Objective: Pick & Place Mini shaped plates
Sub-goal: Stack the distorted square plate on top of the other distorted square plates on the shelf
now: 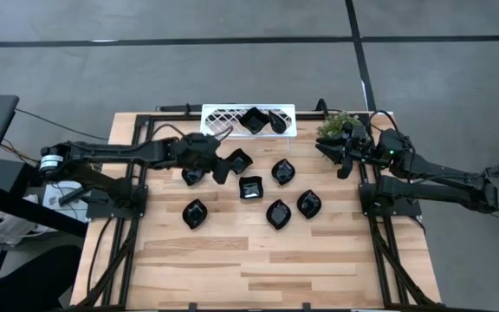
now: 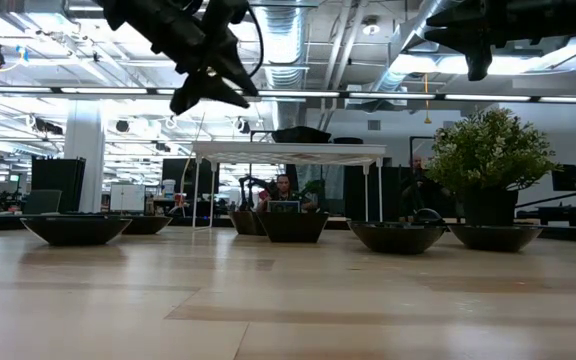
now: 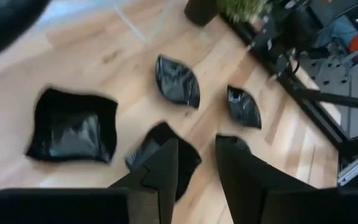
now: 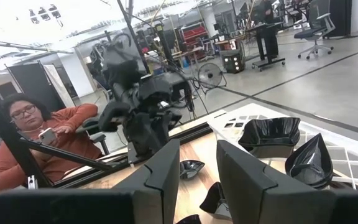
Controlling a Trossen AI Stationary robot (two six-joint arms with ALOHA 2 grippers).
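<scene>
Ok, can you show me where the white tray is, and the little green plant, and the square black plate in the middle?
White lattice tray [image 1: 219, 116]: high view, on its bare lattice left of the plates inside.
Green plant [image 1: 333, 126]: high view, on its leaves.
Square black plate [image 1: 250, 187]: high view, on its hollow centre.

Left gripper [image 1: 224, 165] raised over table, fingers parted, empty; right gripper [image 1: 343, 156] raised, fingers parted.

It is an open robotics lab. Beyond the bench [image 2: 288, 300] stand office chairs [image 4: 312, 28], exposed ceiling ducts [image 2: 298, 30] and other arm rigs [image 4: 263, 25].
</scene>
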